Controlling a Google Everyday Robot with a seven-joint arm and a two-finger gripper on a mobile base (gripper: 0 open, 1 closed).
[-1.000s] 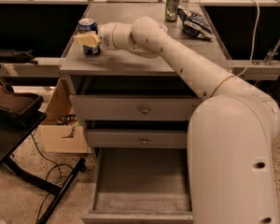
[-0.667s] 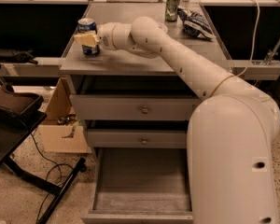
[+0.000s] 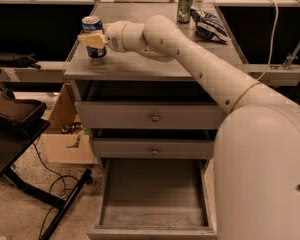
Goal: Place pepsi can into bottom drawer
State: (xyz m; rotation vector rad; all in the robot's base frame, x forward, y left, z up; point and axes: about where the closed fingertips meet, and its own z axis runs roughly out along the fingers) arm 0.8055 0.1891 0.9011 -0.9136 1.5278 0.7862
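The pepsi can (image 3: pixel 91 25), blue with a silver top, stands upright near the front left corner of the grey cabinet top (image 3: pixel 140 64). My gripper (image 3: pixel 92 41) reaches in from the right at the end of the white arm. It sits right at the can and covers the can's middle from the front. The bottom drawer (image 3: pixel 152 204) is pulled out wide open below, and its worn grey floor holds nothing.
A green can (image 3: pixel 185 6) and a blue chip bag (image 3: pixel 209 25) sit at the back right of the top. Two knobbed drawers (image 3: pixel 152 117) above the open one are shut. A cardboard box (image 3: pixel 65 134) and a black stand (image 3: pixel 12 116) with cables are on the left floor.
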